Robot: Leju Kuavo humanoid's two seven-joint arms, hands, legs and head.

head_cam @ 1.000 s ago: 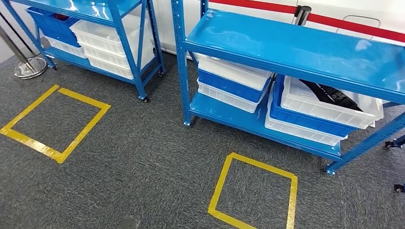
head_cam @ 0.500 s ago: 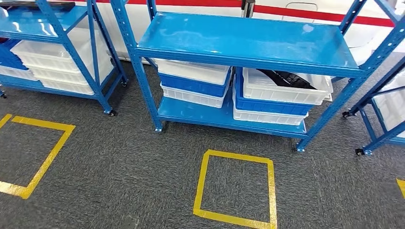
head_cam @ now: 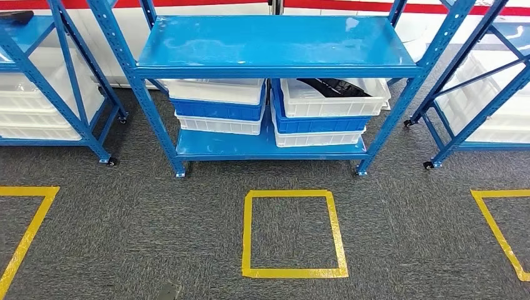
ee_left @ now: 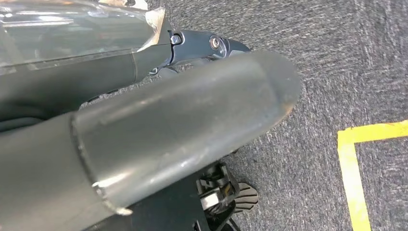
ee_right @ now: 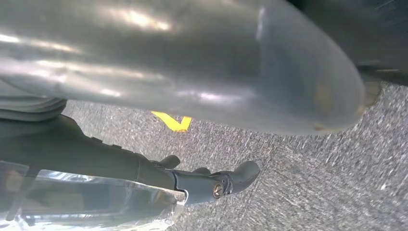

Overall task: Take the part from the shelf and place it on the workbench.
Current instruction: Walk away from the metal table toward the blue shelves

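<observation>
Two stacks of bins sit side by side on the low board of the blue shelf [head_cam: 275,47], which stands at 12 o'clock in the head view. Each stack goes white, blue, white. On the right stack, the top white bin [head_cam: 334,100] holds the black part [head_cam: 331,87], with the shelf's flat top board partly hiding it. The left stack [head_cam: 219,106] sits just beside it. On the grey carpet [head_cam: 156,212] in front of the shelf is a yellow tape square [head_cam: 292,233], near 6 o'clock. More blue shelves with white bins stand at 9 o'clock and 3 o'clock.

The left hand [ee_left: 159,139] hangs over the carpet with nothing in it, and I cannot tell if its fingers are closed. The right hand [ee_right: 183,67] also hangs over the carpet holding nothing, and I cannot tell its fingers either
</observation>
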